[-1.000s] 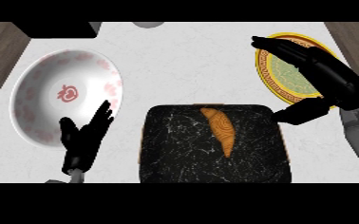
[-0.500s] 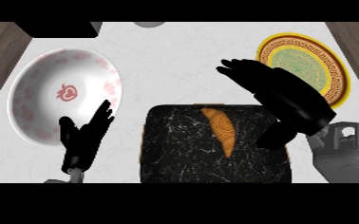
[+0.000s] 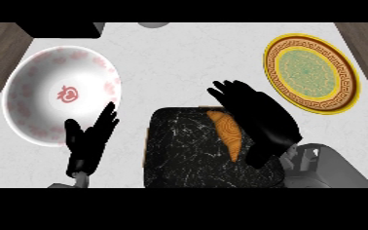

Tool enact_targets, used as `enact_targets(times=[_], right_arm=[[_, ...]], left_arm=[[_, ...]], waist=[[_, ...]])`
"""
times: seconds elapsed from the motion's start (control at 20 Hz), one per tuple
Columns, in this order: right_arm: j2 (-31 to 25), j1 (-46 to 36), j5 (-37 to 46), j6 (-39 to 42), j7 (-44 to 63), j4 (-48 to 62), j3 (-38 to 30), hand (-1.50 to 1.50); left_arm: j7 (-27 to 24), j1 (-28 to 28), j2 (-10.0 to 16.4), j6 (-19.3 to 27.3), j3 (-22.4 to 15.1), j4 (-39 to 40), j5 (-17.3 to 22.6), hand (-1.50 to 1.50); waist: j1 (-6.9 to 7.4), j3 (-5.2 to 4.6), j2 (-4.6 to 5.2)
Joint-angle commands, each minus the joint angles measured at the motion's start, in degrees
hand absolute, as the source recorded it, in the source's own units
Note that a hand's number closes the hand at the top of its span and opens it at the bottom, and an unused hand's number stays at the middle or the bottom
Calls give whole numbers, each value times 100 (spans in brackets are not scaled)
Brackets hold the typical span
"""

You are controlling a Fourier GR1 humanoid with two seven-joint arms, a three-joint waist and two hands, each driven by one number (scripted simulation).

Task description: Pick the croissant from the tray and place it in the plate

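Note:
A golden croissant (image 3: 229,135) lies on the black marbled tray (image 3: 183,151) at the bottom centre. My right hand (image 3: 259,117) hovers over the tray's right part, open, fingers straight and pointing up-left, covering the croissant's right side. Whether it touches the croissant I cannot tell. The yellow plate (image 3: 310,73) with a green patterned middle stands at the upper right, apart from the hand. My left hand (image 3: 90,141) rests open at the lower left, fingers up, beside the tray.
A large white bowl (image 3: 43,90) with red flower marks stands at the left, just above my left hand. A dark block (image 3: 61,28) sits at the counter's top left corner. Wooden strips (image 3: 13,36) border the white counter on both sides.
My right hand has swung from over the yellow plate leftward and down to above the croissant on the tray. The left hand has stayed still.

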Motion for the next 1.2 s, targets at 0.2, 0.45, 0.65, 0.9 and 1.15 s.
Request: enact_targets(times=[0.2,0.45,0.65,0.9,1.15], right_arm=[[817,375,808,121,-201,524,184,-150],[881,795,1308,-56,-618,557,15,-150],[683,910,1798,27,-585,386,-103,-150],[1280,874,2383,-19,-438,711,-30,-150],[1268,702,2444,-189,-1256,1623,-487,-150]], left_arm=[[-264,-29,-248,-211,207,410,-188,0],[142,-499,-485,-85,333,535,-359,0],[234,-155,-286,-400,466,54,-225,0],[273,-254,-418,-316,576,214,-458,0],[410,-1,-440,-398,608,-274,-486,0]], waist=[[-7,0,6],[-26,1,6],[-21,1,-1],[-17,1,0],[1,2,3]])
